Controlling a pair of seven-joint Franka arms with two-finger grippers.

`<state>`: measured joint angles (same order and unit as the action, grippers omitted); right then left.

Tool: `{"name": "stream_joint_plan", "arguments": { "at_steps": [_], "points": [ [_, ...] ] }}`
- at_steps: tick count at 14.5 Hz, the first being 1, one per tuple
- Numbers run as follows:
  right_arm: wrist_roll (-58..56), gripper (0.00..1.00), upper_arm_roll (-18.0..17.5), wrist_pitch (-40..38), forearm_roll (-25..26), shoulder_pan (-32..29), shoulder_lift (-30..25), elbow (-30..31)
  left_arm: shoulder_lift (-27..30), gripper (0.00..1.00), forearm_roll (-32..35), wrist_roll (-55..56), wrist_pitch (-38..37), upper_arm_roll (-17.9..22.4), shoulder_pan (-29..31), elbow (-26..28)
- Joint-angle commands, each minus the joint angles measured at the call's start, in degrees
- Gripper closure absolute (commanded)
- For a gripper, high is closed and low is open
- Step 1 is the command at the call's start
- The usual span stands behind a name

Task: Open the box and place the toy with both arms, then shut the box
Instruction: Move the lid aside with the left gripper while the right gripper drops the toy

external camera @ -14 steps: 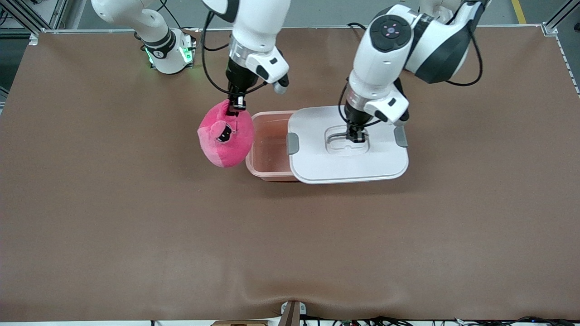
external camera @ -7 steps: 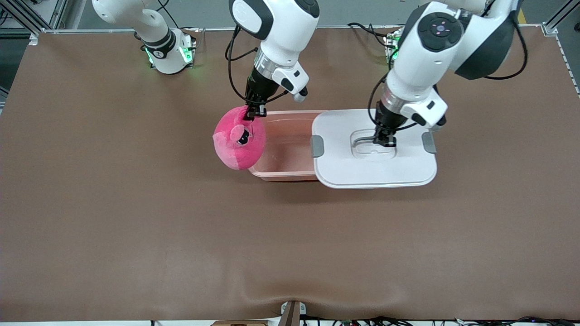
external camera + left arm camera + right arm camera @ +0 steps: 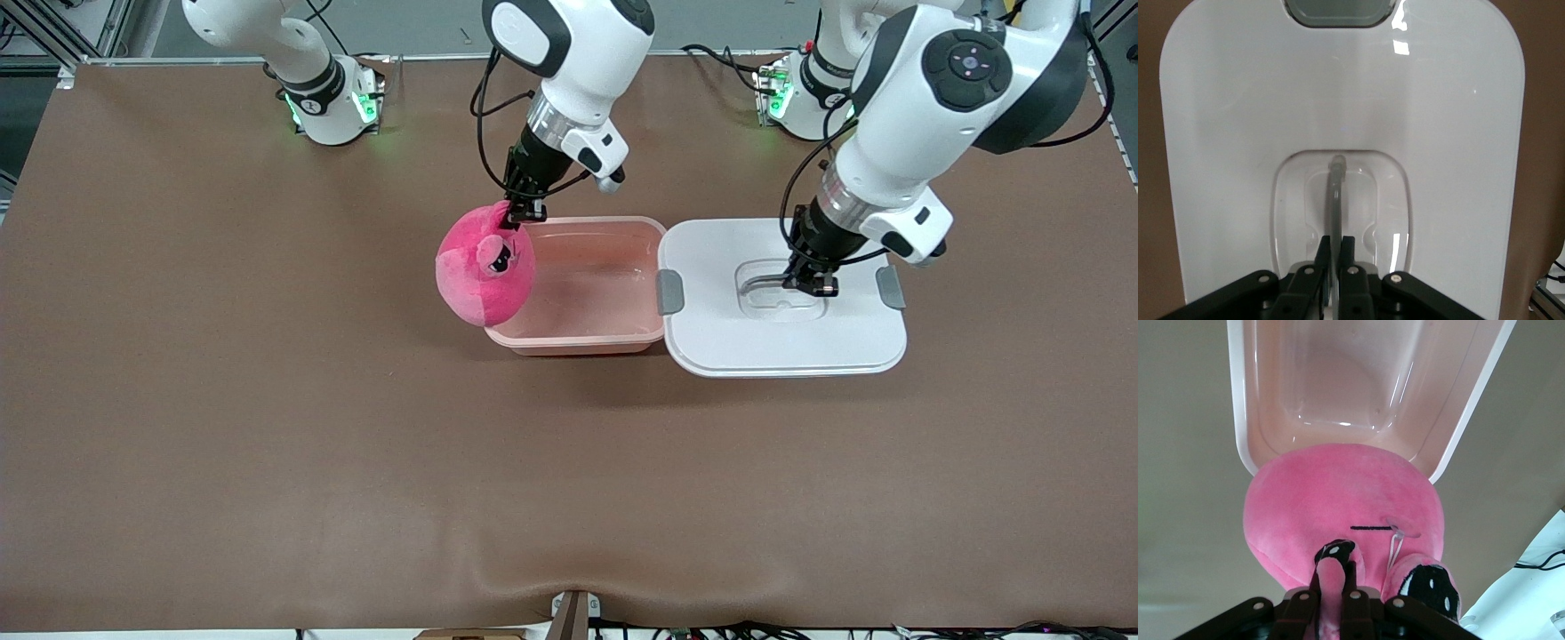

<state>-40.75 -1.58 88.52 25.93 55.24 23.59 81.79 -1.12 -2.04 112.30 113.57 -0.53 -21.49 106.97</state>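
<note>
**Front view: two arms, an open pink tub and a pink plush toy**

The front view shows a big brown table (image 3: 267, 427) with two white robot arms reaching over it.

One big thing on the table is the rounded see-through pink plastic tub (image 3: 587, 336). It sits near the middle of the table and it is open. Its inside looks bare and shiny in the right wrist view (image 3: 1338, 380).

The flat white plastic lid (image 3: 711, 329) is just beside the tub, toward the left arm's end of the table. Its edge sits right at the tub's rim. It has two small grey latches, one on each short side, like the one next to the tub (image 3: 669, 292). In the middle is a sunken hollow with a thin grey handle (image 3: 1335, 200).

The bright pink egg-shaped plush toy (image 3: 480, 280) hangs over the tub's rim at the right arm's end. It has dark patches with white spots on its stubby limbs.

The left gripper (image 3: 807, 284) is down in the lid's hollow. Its fingers (image 3: 1353, 263) are squeezed tight on the grey handle.

The right gripper (image 3: 524, 213) is over the tub's end, and its fingers (image 3: 1305, 603) pinch a bit of the toy's top, so the toy dangles from it.
</note>
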Motion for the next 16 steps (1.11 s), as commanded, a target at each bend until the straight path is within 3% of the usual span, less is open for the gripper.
{"name": "stream_joint_plan", "arguments": {
  "at_steps": [1,2,7,11,16],
  "points": [
    [1.28,0.24,0.62,-1.24,1.31,1.61,2.07,-3.04,2.17,1.0,-1.3,-3.74,-0.71,-0.62,2.66,1.49],
    [2.07,0.0,0.62,-1.24,1.31,1.71,2.08,-3.04,2.35,1.0,-2.08,-5.67,-1.41,-0.62,4.07,1.49],
    [5.23,0.0,0.62,-1.68,0.79,4.07,2.08,-6.28,2.61,1.0,-4.9,-12.54,-3.0,-0.53,8.65,1.4],
    [6.28,0.0,1.14,-7.12,0.52,3.56,0.59,-10.77,2.61,1.0,-4.9,-12.54,-3.26,-0.62,8.65,1.4],
    [8.58,0.0,1.41,-7.3,-7.11,-9.6,-4.07,-10.42,2.61,1.0,-4.9,-12.54,-3.27,-0.62,8.57,1.4]
  ]
}}
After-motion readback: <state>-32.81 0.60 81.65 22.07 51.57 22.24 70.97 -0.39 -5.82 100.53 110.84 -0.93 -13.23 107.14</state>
